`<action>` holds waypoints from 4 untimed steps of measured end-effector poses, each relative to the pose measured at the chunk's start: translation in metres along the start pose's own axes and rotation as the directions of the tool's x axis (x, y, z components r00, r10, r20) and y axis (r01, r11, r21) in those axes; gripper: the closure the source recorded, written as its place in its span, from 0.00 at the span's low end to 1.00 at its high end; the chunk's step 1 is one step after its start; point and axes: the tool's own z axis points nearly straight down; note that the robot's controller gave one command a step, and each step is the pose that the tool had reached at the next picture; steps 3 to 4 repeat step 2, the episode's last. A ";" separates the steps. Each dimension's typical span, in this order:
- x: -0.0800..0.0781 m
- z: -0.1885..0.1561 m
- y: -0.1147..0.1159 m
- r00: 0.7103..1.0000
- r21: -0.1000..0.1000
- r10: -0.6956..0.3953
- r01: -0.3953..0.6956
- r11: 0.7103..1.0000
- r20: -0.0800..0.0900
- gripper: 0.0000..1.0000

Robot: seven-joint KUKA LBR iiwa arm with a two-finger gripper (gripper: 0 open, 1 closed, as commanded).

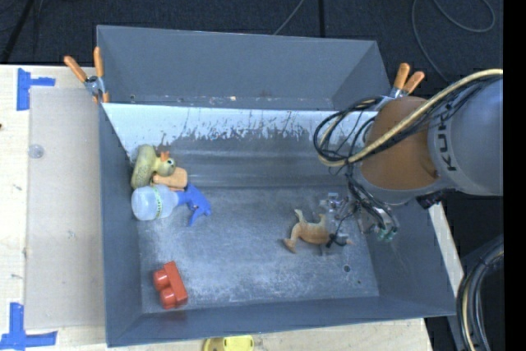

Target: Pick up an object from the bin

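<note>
1. Where the bin [246,323] comes to its near-left corner, a red block [169,286] with two studs lies on the floor, well apart from everything else.
2. Farther in and toward the right wall, a small tan animal figure [307,234] lies on its side on the bare floor, about midway between the near and far walls.
3. At the figure's right end the gripper [337,224] is down close to the floor, touching the figure or just beside it; I cannot tell which. Whether it is spread, pressed together or pinching the figure cannot be told either.
4. Over the right wall, above the gripper, sit the wrist's orange cover [400,154] and its looped black cables [343,137].
5. Across the bin, by the left wall, a pale plastic bottle [150,204] lies on its side, its blue spray head [196,206] pointing toward the middle.
6. Just beyond the bottle and touching it, a yellow-green toy [153,166] with an orange patch rests near the far-left corner, at the foot of the far wall.
</note>
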 end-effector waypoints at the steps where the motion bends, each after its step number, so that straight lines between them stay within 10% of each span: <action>1: 0.000 0.000 0.000 1.000 0.000 0.000 0.000 1.000 0.000 1.00; 4: 0.001 -0.003 0.000 1.000 0.000 0.000 0.000 1.000 0.000 1.00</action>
